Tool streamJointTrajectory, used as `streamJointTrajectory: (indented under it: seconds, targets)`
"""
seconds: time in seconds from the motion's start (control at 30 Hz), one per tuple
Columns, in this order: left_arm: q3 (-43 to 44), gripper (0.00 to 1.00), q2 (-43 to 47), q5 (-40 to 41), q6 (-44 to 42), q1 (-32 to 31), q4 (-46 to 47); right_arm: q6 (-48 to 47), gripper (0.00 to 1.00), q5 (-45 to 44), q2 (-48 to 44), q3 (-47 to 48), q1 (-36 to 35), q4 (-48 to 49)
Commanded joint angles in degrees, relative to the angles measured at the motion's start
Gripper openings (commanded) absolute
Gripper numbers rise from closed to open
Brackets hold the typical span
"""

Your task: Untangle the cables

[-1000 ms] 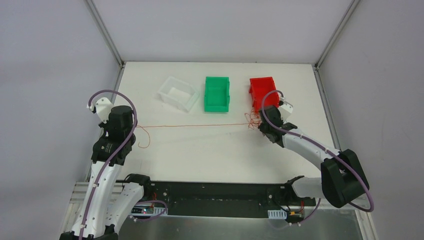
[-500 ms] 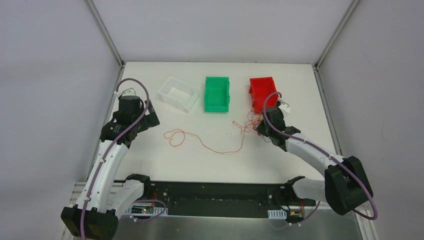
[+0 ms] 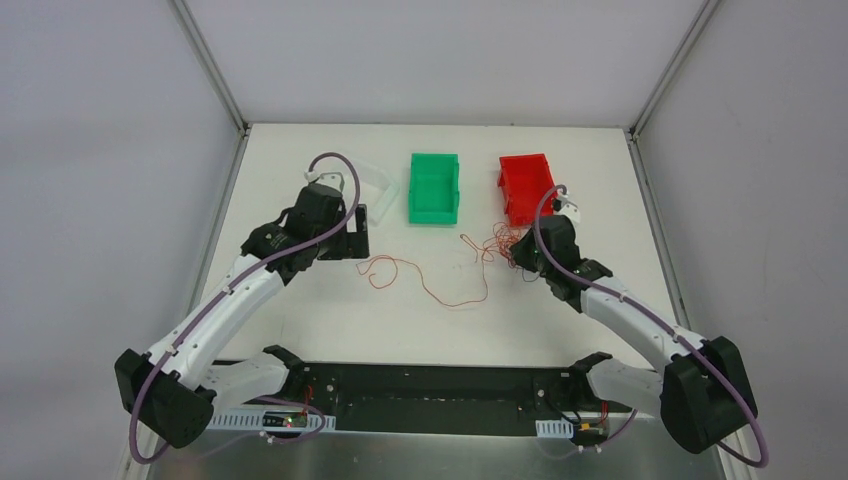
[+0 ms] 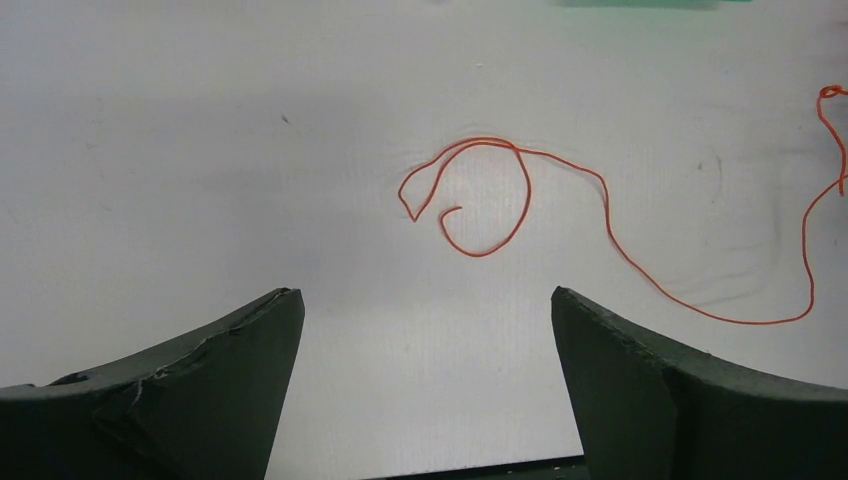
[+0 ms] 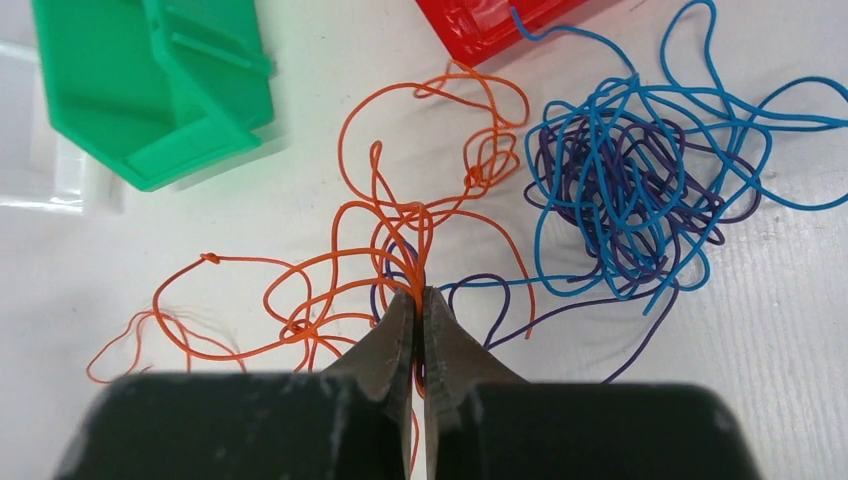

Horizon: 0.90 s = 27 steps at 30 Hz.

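The cables lie in front of the red bin. A blue strand [image 5: 640, 110] and a dark purple strand [image 5: 620, 205] form a scribbly tangle, with orange loops [image 5: 330, 270] beside it. My right gripper [image 5: 420, 292] is shut on a few orange strands at the tangle's near edge. From there one orange cable [image 3: 455, 300] trails left across the table and ends in a loose curl [image 4: 490, 195]. My left gripper [image 4: 425, 295] hovers open just short of that curl, with nothing between its fingers. From above, the left gripper [image 3: 358, 232] is by the clear bin and the right gripper [image 3: 520, 258] is at the tangle.
Along the far side stand a clear bin [image 3: 378, 185], partly hidden by my left arm, a green bin [image 3: 434, 187] and a red bin [image 3: 524, 185]. The red bin's corner [image 5: 490, 20] sits right behind the tangle.
My left gripper opened and let go of the orange cable, then swung right toward the clear bin. The taut cable fell slack into curls. The right gripper stayed shut.
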State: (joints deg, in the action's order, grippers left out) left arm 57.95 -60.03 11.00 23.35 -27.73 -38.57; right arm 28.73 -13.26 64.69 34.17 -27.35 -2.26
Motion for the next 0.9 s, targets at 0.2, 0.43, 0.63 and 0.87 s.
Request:
streamJointTrajectory:
  seconds: [0.2,0.43,0.63,0.87]
  targets:
    - [-11.0,0.95,-0.6,-14.9,-7.6,-3.2,31.5,-3.7,0.0,3.8,-6.2,7.5,0.2,-4.7]
    - [-21.4,0.94,-1.1,-20.4,-13.4,-3.3,56.7,-5.2,0.0,4.2,-5.5,13.9,0.2,-11.6]
    - [-20.5,0.9,-8.2,-32.3,-17.2,-5.7,64.6,-5.7,0.0,4.2,-5.5,16.8,0.2,-13.5]
    - [-17.5,0.91,-14.4,-22.1,-11.6,-15.6,68.5,-4.8,0.0,3.9,-4.2,17.8,0.2,-13.4]
